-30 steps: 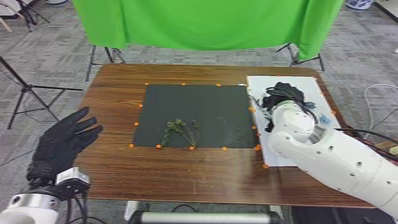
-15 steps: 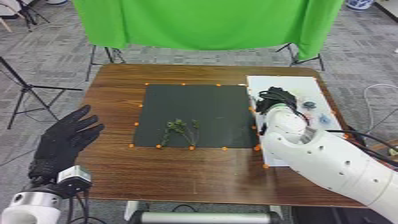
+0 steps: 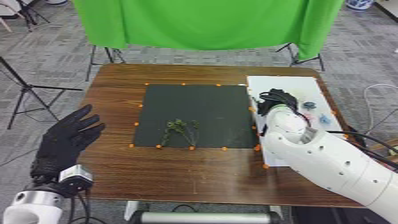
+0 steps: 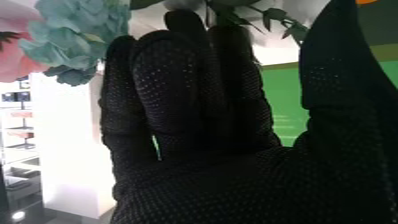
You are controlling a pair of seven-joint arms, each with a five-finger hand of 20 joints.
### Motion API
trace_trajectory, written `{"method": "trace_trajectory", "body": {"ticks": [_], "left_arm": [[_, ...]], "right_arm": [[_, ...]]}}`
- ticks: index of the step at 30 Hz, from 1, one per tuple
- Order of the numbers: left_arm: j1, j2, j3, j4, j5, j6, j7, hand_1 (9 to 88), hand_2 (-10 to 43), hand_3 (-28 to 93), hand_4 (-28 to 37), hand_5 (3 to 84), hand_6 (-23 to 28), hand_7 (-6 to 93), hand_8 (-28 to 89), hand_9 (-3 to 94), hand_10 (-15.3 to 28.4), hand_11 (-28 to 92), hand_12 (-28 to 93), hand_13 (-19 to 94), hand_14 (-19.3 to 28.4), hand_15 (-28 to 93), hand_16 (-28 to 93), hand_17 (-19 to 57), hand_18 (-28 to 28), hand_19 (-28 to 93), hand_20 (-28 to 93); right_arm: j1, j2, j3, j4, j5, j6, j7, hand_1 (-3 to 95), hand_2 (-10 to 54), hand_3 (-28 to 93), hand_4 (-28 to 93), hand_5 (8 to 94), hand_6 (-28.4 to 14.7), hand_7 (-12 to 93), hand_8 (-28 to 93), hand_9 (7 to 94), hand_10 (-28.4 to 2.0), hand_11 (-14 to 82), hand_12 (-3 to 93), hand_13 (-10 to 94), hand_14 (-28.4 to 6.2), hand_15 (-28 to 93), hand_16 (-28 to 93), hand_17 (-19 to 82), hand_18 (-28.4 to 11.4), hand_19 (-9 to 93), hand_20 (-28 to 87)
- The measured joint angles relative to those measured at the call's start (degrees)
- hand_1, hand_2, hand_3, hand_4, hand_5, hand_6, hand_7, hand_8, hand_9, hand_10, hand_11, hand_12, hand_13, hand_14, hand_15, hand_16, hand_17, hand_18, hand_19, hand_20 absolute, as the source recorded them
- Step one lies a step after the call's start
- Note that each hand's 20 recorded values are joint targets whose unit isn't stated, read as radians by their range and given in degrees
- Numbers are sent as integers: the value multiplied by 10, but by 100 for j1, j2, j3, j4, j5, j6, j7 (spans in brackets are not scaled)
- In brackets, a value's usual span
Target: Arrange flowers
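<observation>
My right hand is over the white sheet at the right of the table in the head view. A small grey-blue flower and a pale blue one lie to its right. Several green sprigs lie on the dark mat. Off the table's left side, my left hand is open. In the right wrist view my right hand is partly closed, thumb apart from the fingers. Beyond its fingertips is a leafy stem; a blue-green flower and a pink flower are beside it.
Orange markers edge the dark mat and white sheet on the brown table. A green cloth hangs behind the table. Black cables run beside my right arm, and a tripod stands at the left.
My right hand has shifted a little left and toward the near side over the white sheet, uncovering the grey-blue flower. The left hand has stayed nearly still, and the sprigs on the mat lie unchanged.
</observation>
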State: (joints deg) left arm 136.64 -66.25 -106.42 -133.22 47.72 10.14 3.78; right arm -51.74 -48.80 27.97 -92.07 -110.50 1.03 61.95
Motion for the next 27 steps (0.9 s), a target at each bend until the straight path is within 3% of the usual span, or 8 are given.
{"method": "trace_trajectory", "body": {"ticks": [6, 8, 11, 19, 27], "left_arm": [[-30, 0, 8, 3, 1, -1, -2, 232, 46, 825, -210, 367, 100, 139, -98, 329, 192, 235, 88, 247, 263, 453, -87, -92, 247, 598, -80], [-30, 0, 8, 3, 1, -1, -2, 232, 46, 826, -210, 368, 100, 138, -98, 329, 192, 235, 88, 247, 263, 453, -87, -92, 247, 598, -80], [-30, 0, 7, 3, 1, -1, -1, 233, 46, 825, -211, 367, 100, 139, -98, 329, 192, 234, 88, 247, 263, 453, -87, -92, 248, 598, -80], [-42, 0, 8, 8, 2, -6, -2, 233, 46, 825, -210, 367, 100, 139, -98, 329, 191, 235, 88, 247, 264, 455, -87, -93, 248, 598, -80], [-37, -3, 9, 8, 2, -5, 0, 232, 46, 826, -210, 367, 99, 139, -98, 329, 191, 234, 88, 247, 264, 454, -88, -92, 247, 598, -79]], "right_arm": [[-3, -31, 35, 48, -23, -14, -2, 377, -95, 830, -281, 742, -33, 192, -92, 783, -141, 274, 159, 778, -75, 741, 107, 354, -219, 932, 49], [3, -45, 38, 64, -28, -42, -2, 461, -95, 767, -282, 797, -24, 207, 9, 848, -108, 227, 243, 797, -65, 733, 117, 366, -214, 932, 64], [-14, -96, 148, 95, -24, -185, -11, 508, -95, 763, -283, 844, -9, 217, 47, 917, -92, 191, 302, 821, -54, 721, 129, 385, -211, 932, 100], [-30, -122, 246, 143, -4, -345, -8, 522, -95, 783, -283, 877, -6, 219, 89, 937, -100, 258, 287, 866, -40, 704, 142, 408, -221, 932, 144], [-27, -62, 111, 149, -30, 85, -4, 515, -95, 809, -283, 878, -12, 233, 121, 937, -99, 277, 281, 873, -36, 708, 149, 415, -226, 932, 165]]}}
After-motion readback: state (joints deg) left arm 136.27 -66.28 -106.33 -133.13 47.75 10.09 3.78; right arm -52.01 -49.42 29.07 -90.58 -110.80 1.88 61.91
